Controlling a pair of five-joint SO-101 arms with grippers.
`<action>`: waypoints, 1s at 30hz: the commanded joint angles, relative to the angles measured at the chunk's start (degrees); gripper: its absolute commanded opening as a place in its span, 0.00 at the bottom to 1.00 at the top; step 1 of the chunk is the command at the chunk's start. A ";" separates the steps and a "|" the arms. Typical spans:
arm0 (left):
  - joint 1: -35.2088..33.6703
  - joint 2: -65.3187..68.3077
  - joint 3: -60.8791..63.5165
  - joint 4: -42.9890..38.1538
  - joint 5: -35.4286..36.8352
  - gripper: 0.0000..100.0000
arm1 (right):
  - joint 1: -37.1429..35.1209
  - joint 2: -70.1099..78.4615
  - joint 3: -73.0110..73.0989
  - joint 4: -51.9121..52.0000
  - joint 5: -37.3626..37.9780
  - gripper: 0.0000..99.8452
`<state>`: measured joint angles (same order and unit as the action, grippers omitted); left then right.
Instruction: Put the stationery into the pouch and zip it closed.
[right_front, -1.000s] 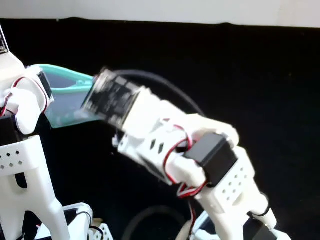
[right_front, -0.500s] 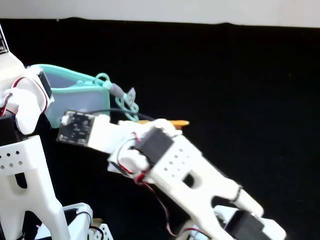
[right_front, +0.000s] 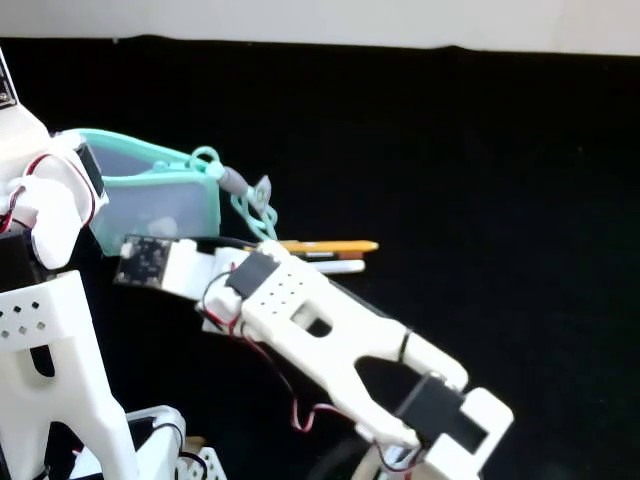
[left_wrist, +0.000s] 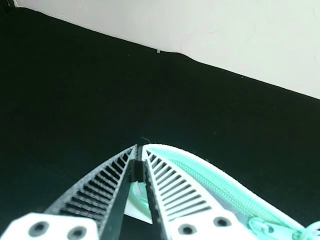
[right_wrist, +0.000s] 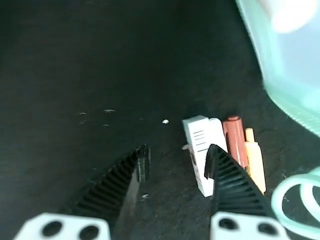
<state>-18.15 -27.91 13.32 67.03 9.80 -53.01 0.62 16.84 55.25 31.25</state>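
Stationery (right_wrist: 232, 137) lies in a tight side-by-side bundle near the middle of the surface (right_front: 480, 150), well apart from its far edge. The bundle is a white box-shaped piece (right_wrist: 199, 142), a white pen, a brown pen (right_wrist: 233, 131) and a yellow pen (right_wrist: 254, 157), set close along their lengths. By shape, all four appear light, rigid and smooth, so expect the pens to roll and the white piece to slide if pushed from one side. Take hold across the barrel near mid-length, one item at a time, with the jaws square to the long axis. The right gripper (right_wrist: 175, 159) stands wide and empty over the surface, with one finger just beside the white piece.

The pouch (right_front: 160, 200) sits toward the side of the surface where the left arm stands. It looks soft, thin-walled and translucent, and will likely sag unless held at the rim. The left gripper (left_wrist: 140, 150) is pinched onto the pouch rim beside the zip (left_wrist: 215, 185). The cord loop (right_front: 243, 205) at the zip pull offers a hold for closing.

Markings: the white piece carries short printed lines, too small to read. No other writing is legible.
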 joint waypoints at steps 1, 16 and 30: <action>0.04 1.36 3.12 0.79 -0.09 0.01 | 3.12 1.89 0.04 -4.70 0.79 0.18; 0.04 6.64 2.68 0.70 -0.09 0.01 | 4.53 16.22 -0.31 -16.31 4.04 0.18; 0.04 7.16 2.59 0.44 -0.09 0.01 | 5.67 17.80 -0.31 -17.27 3.34 0.01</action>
<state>-18.24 -25.36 13.14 67.03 9.80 -48.35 17.58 16.22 38.37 34.42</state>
